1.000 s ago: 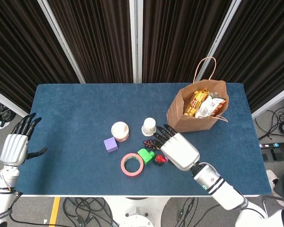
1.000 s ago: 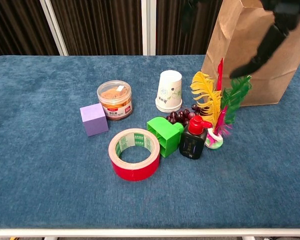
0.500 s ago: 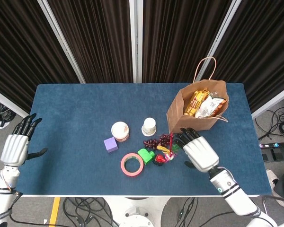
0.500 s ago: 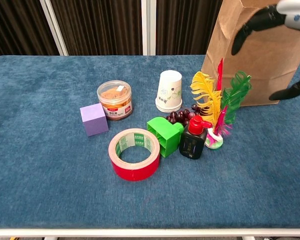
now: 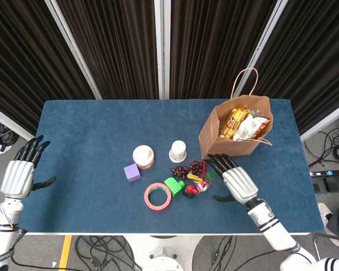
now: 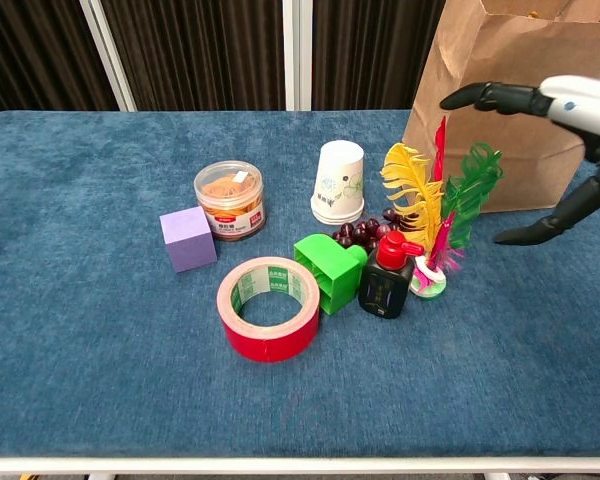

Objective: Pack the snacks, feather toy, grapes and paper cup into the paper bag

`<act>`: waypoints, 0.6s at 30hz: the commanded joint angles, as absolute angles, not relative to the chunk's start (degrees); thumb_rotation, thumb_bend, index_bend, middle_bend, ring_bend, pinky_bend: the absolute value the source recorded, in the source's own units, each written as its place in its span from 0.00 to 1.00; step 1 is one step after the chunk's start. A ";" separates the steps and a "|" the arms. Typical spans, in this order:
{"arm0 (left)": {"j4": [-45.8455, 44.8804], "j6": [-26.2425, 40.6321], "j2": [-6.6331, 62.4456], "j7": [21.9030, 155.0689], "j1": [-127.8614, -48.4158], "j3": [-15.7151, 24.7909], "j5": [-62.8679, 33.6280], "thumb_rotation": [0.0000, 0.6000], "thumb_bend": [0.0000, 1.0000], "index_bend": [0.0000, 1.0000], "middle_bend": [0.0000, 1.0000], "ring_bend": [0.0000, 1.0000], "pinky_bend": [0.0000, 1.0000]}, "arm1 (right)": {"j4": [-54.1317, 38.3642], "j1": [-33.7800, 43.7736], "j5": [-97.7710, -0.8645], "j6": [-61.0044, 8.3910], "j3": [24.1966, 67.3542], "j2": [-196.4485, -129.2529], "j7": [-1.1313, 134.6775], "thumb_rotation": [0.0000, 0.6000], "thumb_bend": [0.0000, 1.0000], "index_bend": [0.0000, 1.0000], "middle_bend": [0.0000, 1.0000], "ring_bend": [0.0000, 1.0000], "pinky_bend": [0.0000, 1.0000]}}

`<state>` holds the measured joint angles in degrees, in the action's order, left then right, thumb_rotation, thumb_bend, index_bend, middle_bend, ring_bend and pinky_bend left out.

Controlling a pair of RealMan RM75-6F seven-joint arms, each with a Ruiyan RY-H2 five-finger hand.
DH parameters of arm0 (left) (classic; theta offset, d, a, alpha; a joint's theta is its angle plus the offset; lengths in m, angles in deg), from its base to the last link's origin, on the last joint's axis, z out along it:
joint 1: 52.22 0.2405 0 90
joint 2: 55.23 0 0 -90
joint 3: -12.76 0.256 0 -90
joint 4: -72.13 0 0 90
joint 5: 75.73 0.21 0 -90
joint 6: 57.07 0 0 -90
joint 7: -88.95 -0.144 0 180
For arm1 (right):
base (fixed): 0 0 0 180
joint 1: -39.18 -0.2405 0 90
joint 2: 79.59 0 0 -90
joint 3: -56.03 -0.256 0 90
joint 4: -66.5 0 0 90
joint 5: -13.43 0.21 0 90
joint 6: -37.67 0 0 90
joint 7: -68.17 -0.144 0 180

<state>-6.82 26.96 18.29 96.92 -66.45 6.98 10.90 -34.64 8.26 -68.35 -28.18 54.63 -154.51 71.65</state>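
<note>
Right hand (image 5: 235, 182) has drawn back w/ fingers spread, empty, beside feather toy (image 6: 435, 215), upright near paper bag (image 5: 233, 138). Toy looks light, plumes soft; pinch at base. Left hand (image 5: 20, 175) open, idle.

The paper bag (image 6: 500, 110) runs off the chest view's top edge; the grapes (image 6: 358, 233) sit partly hidden behind the black bottle (image 6: 385, 281).
</note>
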 commanded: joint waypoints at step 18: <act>-5.52 26.66 18.68 98.31 -66.31 6.97 10.44 1.00 0.15 0.16 0.14 0.05 0.18 | -34.72 0.51 -53.66 -16.06 48.57 -156.07 85.56 1.00 0.00 0.20 0.17 0.03 0.11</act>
<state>-5.52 26.66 18.68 98.30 -66.32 6.96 10.43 -34.20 1.11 -54.51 -16.69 48.67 -156.40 84.48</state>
